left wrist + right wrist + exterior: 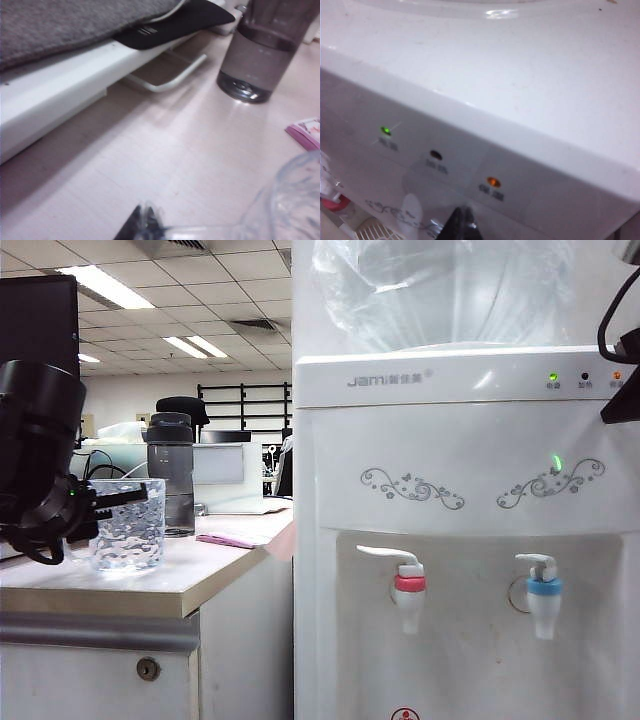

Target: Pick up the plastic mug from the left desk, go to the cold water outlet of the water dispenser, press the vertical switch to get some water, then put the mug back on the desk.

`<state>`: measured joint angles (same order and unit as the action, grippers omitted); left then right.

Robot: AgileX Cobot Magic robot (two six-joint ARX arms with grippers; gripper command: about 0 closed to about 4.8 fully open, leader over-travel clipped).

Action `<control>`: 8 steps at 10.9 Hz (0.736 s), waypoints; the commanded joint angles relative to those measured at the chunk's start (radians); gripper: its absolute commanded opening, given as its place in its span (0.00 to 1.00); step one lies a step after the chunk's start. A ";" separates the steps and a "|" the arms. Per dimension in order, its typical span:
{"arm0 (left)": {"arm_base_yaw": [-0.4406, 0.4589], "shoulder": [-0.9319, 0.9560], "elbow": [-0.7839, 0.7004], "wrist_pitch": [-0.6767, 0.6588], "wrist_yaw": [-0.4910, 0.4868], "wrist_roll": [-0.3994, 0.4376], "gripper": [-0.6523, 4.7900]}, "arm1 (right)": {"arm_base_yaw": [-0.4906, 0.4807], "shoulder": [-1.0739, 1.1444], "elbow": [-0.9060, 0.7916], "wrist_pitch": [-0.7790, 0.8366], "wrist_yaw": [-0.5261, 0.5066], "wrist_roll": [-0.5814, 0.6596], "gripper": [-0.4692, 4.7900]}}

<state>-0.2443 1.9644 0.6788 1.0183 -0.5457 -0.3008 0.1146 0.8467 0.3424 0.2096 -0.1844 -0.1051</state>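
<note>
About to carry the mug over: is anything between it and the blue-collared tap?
Nothing visible blocks it. The plastic mug, its handle in the left gripper, sits near the desk edge; the red-collared tap juts out short of the cold water outlet.

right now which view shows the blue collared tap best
The exterior view: the cold water outlet shows whole on the water dispenser, stubby lever included. The left wrist view shows only desk items, and the right wrist view mainly the dispenser's top and lights.
</note>
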 commanded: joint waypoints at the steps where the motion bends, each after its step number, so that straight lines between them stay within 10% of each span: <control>1: 0.034 0.000 0.032 0.007 0.035 -0.004 0.12 | -0.010 0.002 0.010 0.056 0.074 0.000 0.09; 8: 0.034 0.000 0.045 0.010 0.034 -0.004 0.19 | -0.010 0.002 0.010 0.056 0.075 0.000 0.09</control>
<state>-0.2100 1.9713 0.7170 1.0065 -0.5117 -0.3050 0.1146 0.8463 0.3424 0.2092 -0.1844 -0.1051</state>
